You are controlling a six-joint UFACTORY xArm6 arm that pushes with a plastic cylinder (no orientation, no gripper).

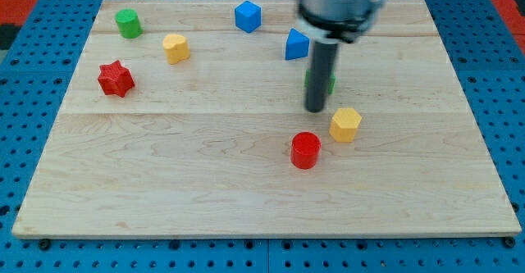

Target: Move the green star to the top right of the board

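Observation:
A green block (330,81), probably the green star, lies right of the board's middle and is mostly hidden behind my dark rod, so its shape is hard to make out. My tip (316,109) rests on the board just below and slightly left of this block, touching or nearly touching it. A second green block (128,23), roundish, sits at the top left of the wooden board (205,191).
A blue triangular block (296,44) lies just left of the rod's upper part. A blue block (248,15) sits at top centre. A yellow block (175,47) and a red star (116,79) are on the left. A yellow hexagon (345,125) and a red cylinder (305,150) lie below my tip.

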